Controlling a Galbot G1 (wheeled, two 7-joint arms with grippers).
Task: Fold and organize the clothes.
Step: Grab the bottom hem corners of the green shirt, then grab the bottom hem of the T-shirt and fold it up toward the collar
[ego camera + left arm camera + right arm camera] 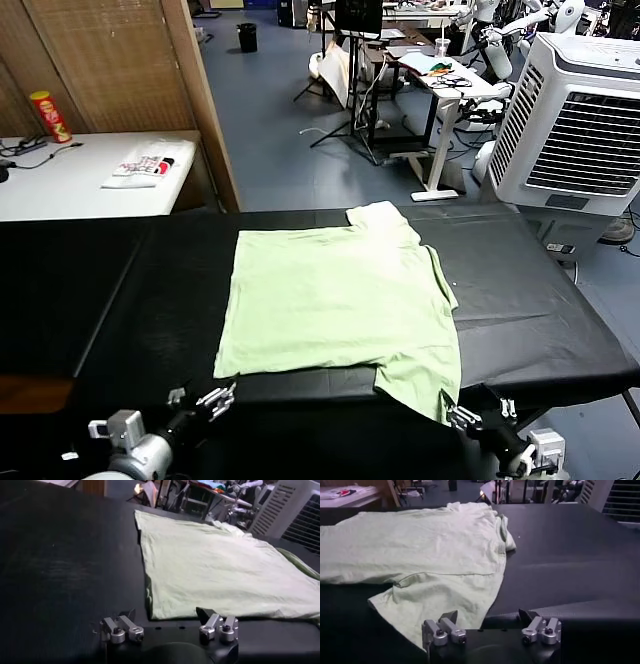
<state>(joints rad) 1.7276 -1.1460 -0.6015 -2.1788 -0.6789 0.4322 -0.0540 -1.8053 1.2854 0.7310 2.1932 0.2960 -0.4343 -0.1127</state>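
Head view shows the T-shirt (340, 300), light, limp and apt to drag, lying flat on the black table (540, 310) just beyond both grippers, left gripper (212, 400) and right gripper (470, 416) spread wide and empty, so the 2 near hem corners look best to pinch.

Left gripper (169, 626) sat low over the black table (65, 570), jaws wide apart, nothing between them. Fingers (122, 629) were clear of the fabric, just short of the near hem. Pale green T-shirt (220, 570) lay flat on the table, plain side up, one near corner just beyond the gripper, near edge running straight across. Some bunched fabric showed at the far end. White louvred unit (295, 512) stood beyond the table's far end, with cluttered desks (210, 495) behind.
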